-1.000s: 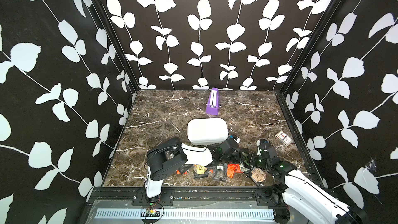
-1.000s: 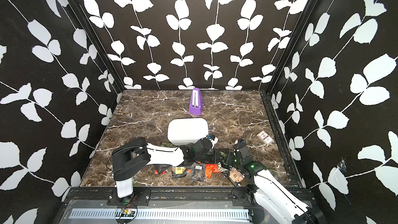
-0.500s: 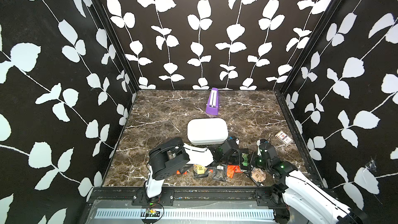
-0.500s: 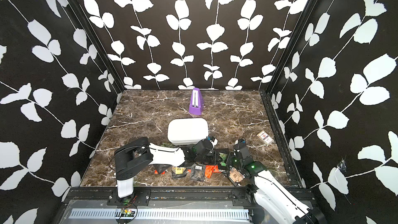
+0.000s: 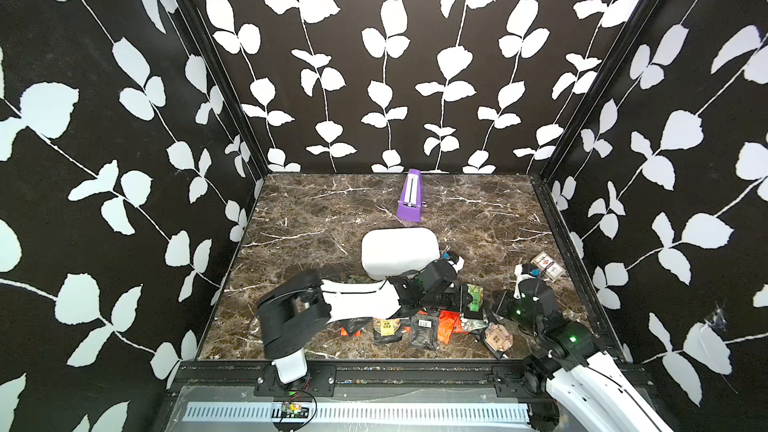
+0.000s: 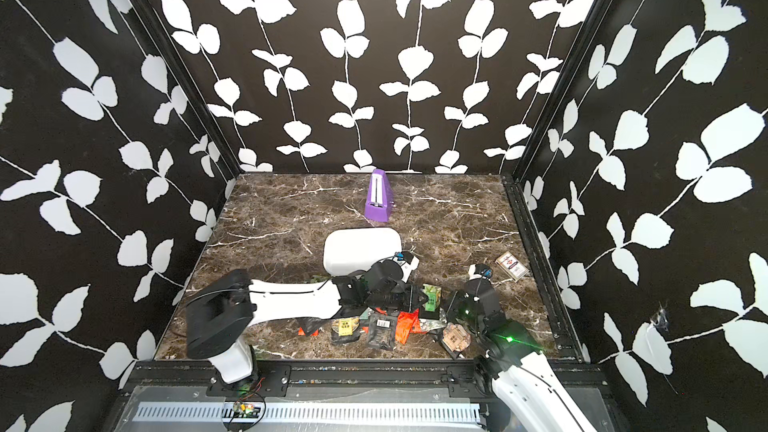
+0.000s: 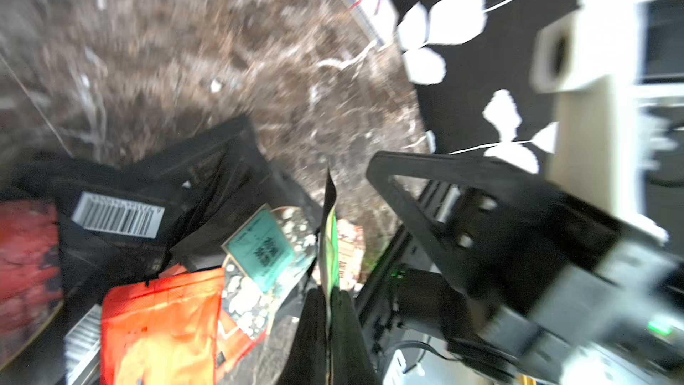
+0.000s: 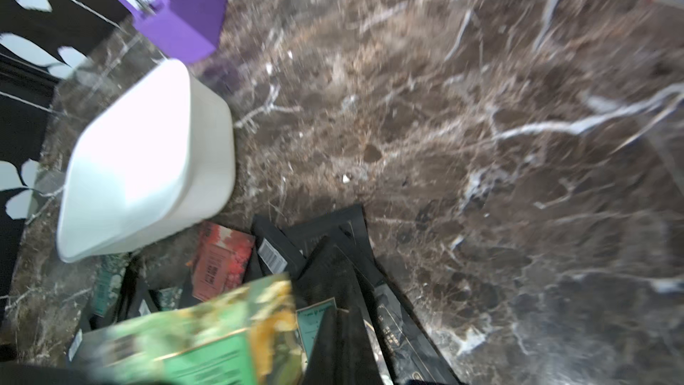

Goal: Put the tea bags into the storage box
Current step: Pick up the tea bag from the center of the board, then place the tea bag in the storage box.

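My left gripper is clamped on the edge of a green-faced square foil tea bag, likely light, limp and slippery; my right gripper is closed, load unclear.

Pile of tea bags before storage box; purple wedge behind.

The storage box is plain white; the tea bags are mostly black with white barcode labels; among them are a green tea bag and an orange-red tea bag; the wedge is purple with a white stripe; the table is brown marble, white-veined; the walls are black with white leaves.
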Motion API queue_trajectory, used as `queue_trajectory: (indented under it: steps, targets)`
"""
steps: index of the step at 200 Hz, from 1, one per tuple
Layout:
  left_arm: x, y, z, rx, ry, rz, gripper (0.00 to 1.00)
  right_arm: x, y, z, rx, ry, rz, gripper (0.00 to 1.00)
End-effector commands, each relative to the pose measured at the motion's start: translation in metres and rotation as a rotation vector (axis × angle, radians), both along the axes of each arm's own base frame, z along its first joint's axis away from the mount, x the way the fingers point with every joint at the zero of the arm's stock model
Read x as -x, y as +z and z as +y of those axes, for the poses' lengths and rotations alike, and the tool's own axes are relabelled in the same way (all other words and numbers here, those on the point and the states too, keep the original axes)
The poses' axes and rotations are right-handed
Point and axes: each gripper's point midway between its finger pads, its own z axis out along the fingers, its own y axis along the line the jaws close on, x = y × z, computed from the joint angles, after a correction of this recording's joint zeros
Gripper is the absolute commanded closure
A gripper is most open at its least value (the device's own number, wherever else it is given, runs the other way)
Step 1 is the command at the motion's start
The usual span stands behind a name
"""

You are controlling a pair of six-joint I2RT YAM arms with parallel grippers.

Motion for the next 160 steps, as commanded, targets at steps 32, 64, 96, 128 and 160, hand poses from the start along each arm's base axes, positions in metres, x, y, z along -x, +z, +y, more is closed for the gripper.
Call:
queue_trajectory:
  steps: [32, 64, 96, 128, 160]
  targets:
    - [-0.053, 0.052, 0.045, -0.027, 0.111, -0.159, 1.0, 0.005, -0.005, -0.002, 0.039, 0.009, 0.053, 0.82]
    - [-0.093, 0.06, 0.084, -0.11, 0.219, -0.24, 1.0, 0.002, -0.011, 0.009, 0.008, 0.04, 0.081, 0.79]
    - [-0.128, 0.062, 0.117, -0.183, 0.311, -0.288, 1.0, 0.0, -0.015, 0.01, 0.004, 0.037, 0.092, 0.79]
    - [-0.151, 0.049, 0.135, -0.237, 0.358, -0.279, 1.0, 0.003, -0.024, 0.006, 0.026, 0.022, 0.116, 0.79]
    - [-0.168, 0.034, 0.134, -0.263, 0.359, -0.264, 1.0, 0.007, -0.029, 0.002, 0.053, 0.016, 0.147, 0.78]
